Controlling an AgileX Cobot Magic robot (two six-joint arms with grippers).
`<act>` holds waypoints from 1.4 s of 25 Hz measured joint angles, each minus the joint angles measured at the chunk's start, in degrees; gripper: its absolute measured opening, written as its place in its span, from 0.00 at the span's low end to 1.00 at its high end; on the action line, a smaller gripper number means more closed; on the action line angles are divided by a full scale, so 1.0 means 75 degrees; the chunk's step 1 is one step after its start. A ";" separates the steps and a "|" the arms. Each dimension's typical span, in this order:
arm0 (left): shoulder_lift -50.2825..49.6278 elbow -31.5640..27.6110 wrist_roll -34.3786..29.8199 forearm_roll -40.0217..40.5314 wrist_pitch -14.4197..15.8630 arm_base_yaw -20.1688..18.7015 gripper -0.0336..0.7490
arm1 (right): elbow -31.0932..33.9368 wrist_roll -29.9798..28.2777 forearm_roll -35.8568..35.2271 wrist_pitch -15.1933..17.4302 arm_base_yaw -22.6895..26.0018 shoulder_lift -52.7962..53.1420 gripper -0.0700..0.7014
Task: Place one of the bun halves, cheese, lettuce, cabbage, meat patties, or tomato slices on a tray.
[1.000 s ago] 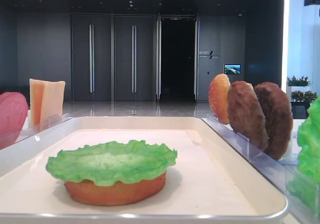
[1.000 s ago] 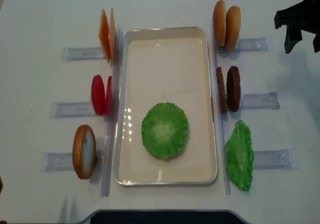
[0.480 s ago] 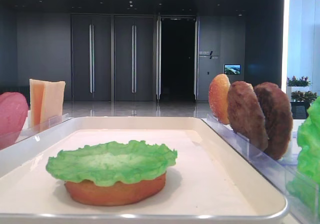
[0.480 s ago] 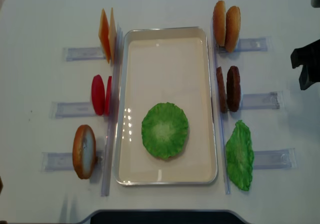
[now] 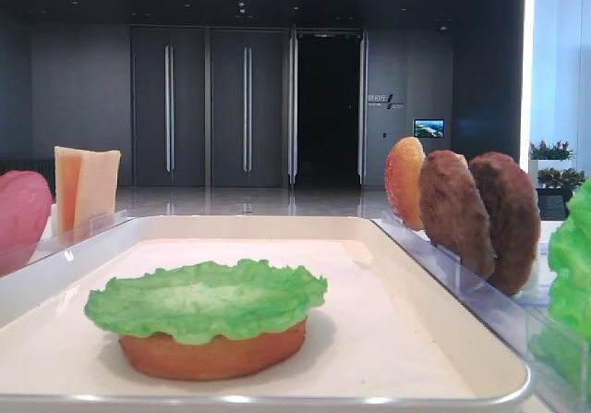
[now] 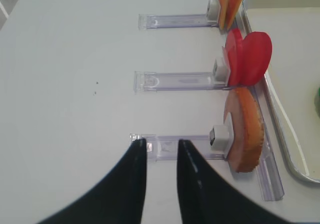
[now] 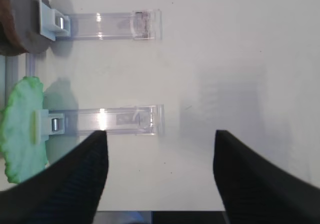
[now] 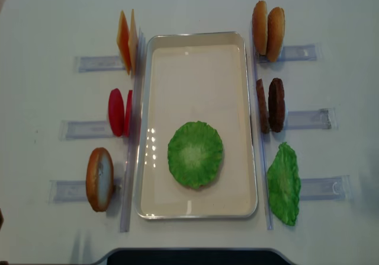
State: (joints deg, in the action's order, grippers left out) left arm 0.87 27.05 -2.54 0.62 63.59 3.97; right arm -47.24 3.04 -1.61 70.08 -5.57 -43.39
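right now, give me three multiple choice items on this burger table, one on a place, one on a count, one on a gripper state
1. Where is the lettuce with the bun half under it?
A. on the tray
B. in a rack
C. on the bare table

2. How many meat patties stand in the rack beside the tray?
A. one
B. two
C. four

3. How does the right gripper stand?
A. shut on lettuce
B. open, holding nothing
C. shut on a rack

Answers:
1 A, it lies inside the white rim.
2 B, two dark discs stand side by side.
3 B, its fingers stand wide apart over bare table.

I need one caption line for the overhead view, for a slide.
Lettuce leaf lying on a bun half inside the white tray, ingredient racks on both sides.
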 joint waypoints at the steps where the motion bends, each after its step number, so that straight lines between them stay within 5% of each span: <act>1: 0.0000 0.0000 0.0000 0.0000 0.0000 0.0000 0.25 | 0.0158 0.0000 -0.0003 0.0007 0.0000 0.0414 0.69; 15: 0.0000 0.0000 0.0000 0.0000 0.0000 0.0000 0.25 | 0.1797 -0.0406 0.0020 -0.0043 0.0000 0.4380 0.69; 22: 0.0000 0.0000 0.0000 0.0000 0.0000 0.0000 0.25 | 0.2369 -0.0491 0.0036 -0.0613 0.0000 0.5443 0.69; 35: 0.0000 0.0000 0.0000 0.0000 0.0000 0.0000 0.25 | 0.2499 -0.0720 -0.0160 -0.0645 0.0000 0.5838 0.65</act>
State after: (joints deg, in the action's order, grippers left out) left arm 0.87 27.05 -2.54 0.62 63.59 3.97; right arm -28.50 -2.36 -2.81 65.24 -5.57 0.40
